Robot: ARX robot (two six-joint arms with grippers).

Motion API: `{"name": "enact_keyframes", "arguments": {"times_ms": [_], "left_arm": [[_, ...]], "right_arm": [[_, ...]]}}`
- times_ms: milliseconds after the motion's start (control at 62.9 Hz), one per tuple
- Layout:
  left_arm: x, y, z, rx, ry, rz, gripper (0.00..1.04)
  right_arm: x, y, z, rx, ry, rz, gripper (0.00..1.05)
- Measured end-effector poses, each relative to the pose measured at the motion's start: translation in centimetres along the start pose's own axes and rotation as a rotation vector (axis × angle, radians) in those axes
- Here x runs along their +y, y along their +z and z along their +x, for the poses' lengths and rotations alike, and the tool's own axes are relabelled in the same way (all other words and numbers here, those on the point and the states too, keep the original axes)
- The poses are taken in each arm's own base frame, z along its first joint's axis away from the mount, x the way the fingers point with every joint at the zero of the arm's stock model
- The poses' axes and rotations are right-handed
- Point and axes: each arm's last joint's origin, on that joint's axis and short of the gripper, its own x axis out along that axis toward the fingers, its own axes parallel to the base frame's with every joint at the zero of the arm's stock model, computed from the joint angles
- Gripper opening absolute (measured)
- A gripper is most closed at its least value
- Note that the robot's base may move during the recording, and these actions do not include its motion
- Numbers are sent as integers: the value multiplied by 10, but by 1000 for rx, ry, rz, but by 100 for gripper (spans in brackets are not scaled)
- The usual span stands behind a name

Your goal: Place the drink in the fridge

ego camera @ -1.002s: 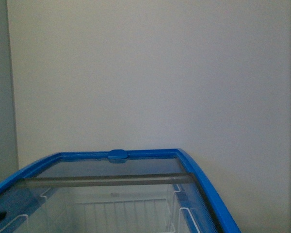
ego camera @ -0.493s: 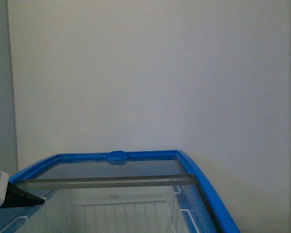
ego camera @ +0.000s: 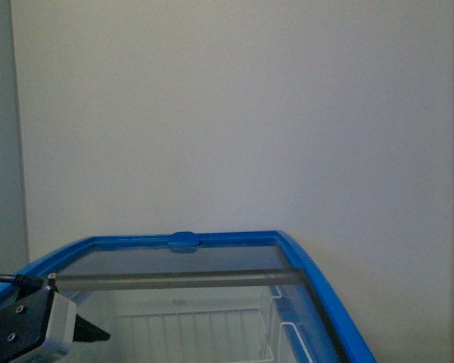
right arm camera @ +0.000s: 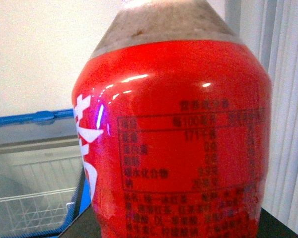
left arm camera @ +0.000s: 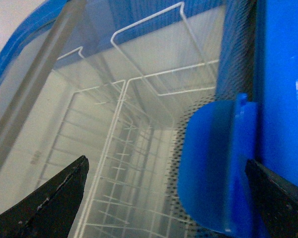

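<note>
Red label (right arm camera: 179, 129) fills the right wrist view: the drink (right arm camera: 169, 148) sits upright and very close to that camera, brownish liquid showing at the shoulder, cap out of frame. The right gripper (right arm camera: 176, 233) appears to grip the drink low on its body; only dark bits of the jaws show at the lower corners beside the bottle, so that is a judgement. Bottle is not in the front view. The fridge (ego camera: 234, 239) lies ahead and below, blue rim, glass panel (ego camera: 174, 261) over the far part, near part also under glass with white wire baskets (left arm camera: 139, 148) visible inside. The left gripper (left arm camera: 166, 203) hovers over the closed glass lid near the blue handle (left arm camera: 213, 168), jaws spread wide, holding nothing. Handling guess: small plastic bottle, full, so light to moderate weight, fairly stiff while full but it would dent under a hard squeeze. The glossy label film is likely slippery. Best hold is around the straight labelled body, not the tapered shoulder. Wire basket floor is uneven, so it may tip when set down.
</note>
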Motion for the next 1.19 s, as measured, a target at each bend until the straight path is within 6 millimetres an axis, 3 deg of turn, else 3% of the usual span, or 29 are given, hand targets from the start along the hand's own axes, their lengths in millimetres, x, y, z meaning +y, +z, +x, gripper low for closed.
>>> {"name": "enact_keyframes", "arguments": {"times_ms": [191, 350, 541, 716, 795, 986, 1097, 1193], "left_arm": [[9, -3, 13, -32, 9, 48, 97], [31, -2, 34, -38, -9, 69, 97], [80, -1, 67, -26, 48, 152, 97], [148, 2, 96, 129, 286, 317, 97], [164, 6, 99, 126, 379, 352, 97], [176, 33, 84, 114, 594, 338, 97], [165, 57, 58, 104, 711, 178, 97], [143, 83, 20, 125, 792, -94, 97]], "right_arm": [[0, 0, 0, 0, 0, 0, 37], [0, 0, 0, 0, 0, -1, 37], [0, 0, 0, 0, 0, -1, 37], [0, 0, 0, 1, 0, -1, 37], [0, 0, 0, 0, -1, 0, 37], [0, 0, 0, 1, 6, 0, 37], [0, 0, 0, 1, 0, -1, 37], [0, 0, 0, 0, 3, -1, 37]]}}
